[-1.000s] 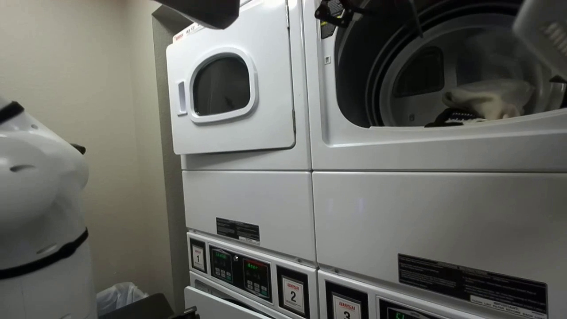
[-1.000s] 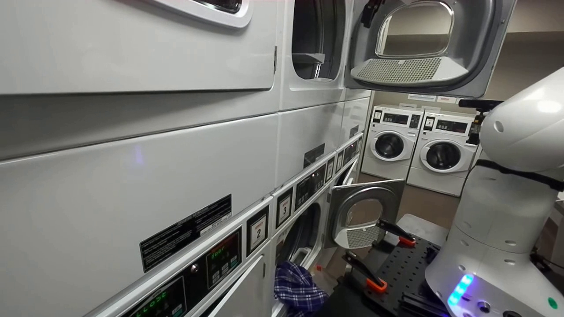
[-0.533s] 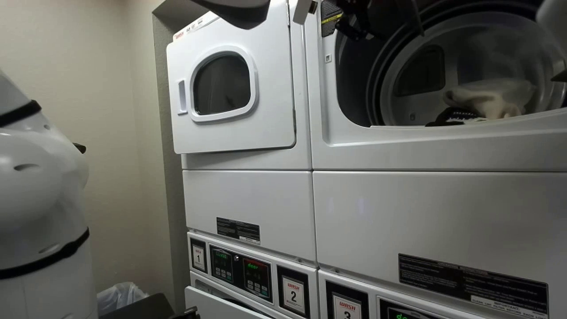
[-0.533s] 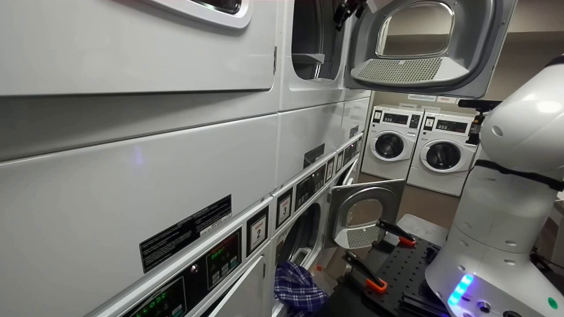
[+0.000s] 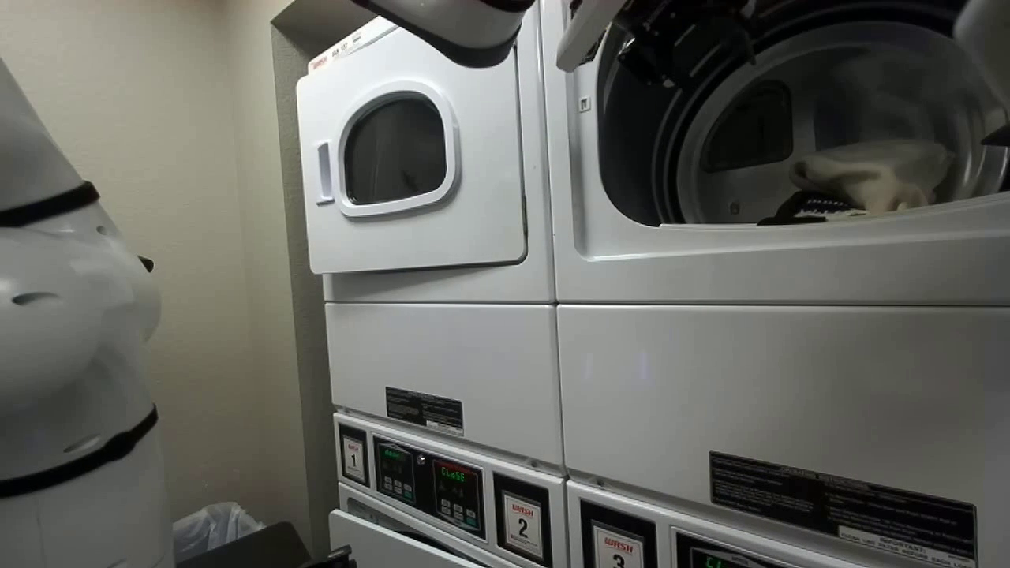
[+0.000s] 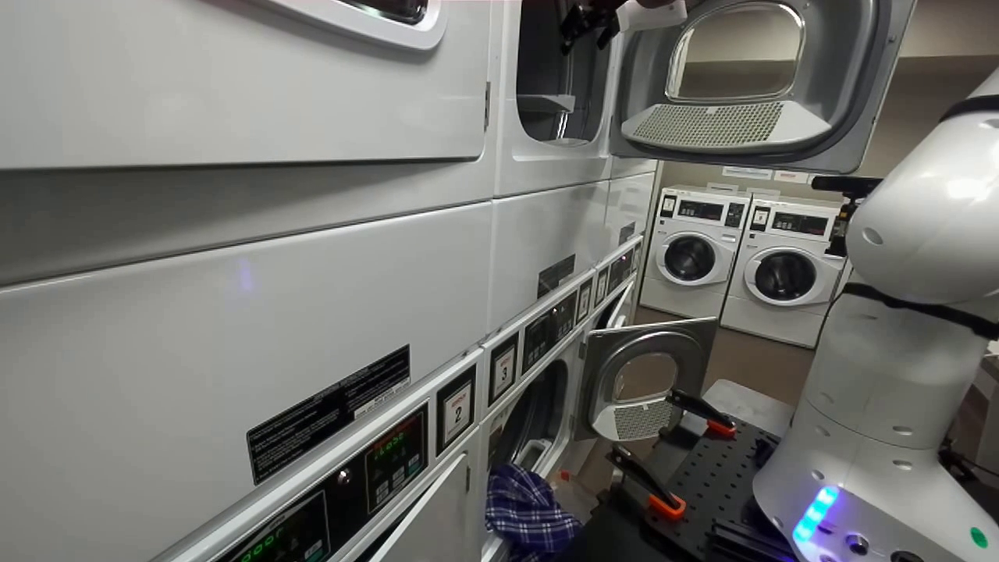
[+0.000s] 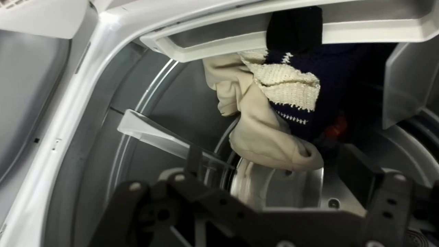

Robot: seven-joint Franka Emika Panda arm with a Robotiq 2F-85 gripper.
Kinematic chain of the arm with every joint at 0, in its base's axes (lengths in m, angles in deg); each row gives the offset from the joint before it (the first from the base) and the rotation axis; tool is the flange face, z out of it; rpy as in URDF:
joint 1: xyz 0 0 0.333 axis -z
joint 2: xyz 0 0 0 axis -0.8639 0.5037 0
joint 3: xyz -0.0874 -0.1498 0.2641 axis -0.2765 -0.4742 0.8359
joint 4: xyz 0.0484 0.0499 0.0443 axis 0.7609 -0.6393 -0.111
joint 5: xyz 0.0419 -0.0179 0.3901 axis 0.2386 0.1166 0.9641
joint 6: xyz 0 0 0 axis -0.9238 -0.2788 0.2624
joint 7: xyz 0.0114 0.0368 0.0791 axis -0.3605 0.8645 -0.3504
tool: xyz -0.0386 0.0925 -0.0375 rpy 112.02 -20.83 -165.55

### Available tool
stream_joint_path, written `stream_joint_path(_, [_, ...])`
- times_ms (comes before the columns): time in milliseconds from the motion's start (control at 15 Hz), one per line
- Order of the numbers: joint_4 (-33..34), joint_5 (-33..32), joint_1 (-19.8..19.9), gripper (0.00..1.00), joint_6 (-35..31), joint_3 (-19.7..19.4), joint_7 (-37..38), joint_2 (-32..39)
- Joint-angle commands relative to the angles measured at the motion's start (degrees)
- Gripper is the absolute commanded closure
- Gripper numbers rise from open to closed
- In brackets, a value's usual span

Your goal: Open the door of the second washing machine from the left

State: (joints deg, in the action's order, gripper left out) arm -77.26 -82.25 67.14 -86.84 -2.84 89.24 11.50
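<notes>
The second washing machine [image 5: 757, 379] shows its wide dark drum mouth uncovered; the machine also shows in an exterior view [image 6: 538, 234]. Its door [image 6: 847, 86] stands swung open, grey inner side and window facing out. The door's inner side is at the left of the wrist view [image 7: 27, 89], whose picture stands upside down. My gripper [image 5: 671, 47] is at the drum mouth's upper left, apart from the door; it also shows in an exterior view [image 6: 591, 27]. In the wrist view my gripper [image 7: 276, 164] is open, fingers wide apart, nothing between them.
Beige cloth [image 7: 264, 133] and dark knit cloth [image 7: 291, 89] lie in the drum. The neighbouring machine's smaller-looking door [image 5: 481, 173] is shut. Below, a lower door [image 6: 687, 351] stands open, with plaid cloth [image 6: 531, 515] beside a black table [image 6: 695, 468] bearing clamps.
My gripper has moved toward the drum mouth, rightward and down in an exterior view, and the arm has followed. The open door has stayed in place.
</notes>
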Motion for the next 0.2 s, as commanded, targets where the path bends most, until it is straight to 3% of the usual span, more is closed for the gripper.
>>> stream_joint_path(0, [1.62, 5.76, 1.7, 0.0, -2.01, 1.9, -4.45, 1.88])
stream_joint_path(133, [2.03, 6.69, 2.32, 0.0, -1.8, 2.71, -5.91, 2.11])
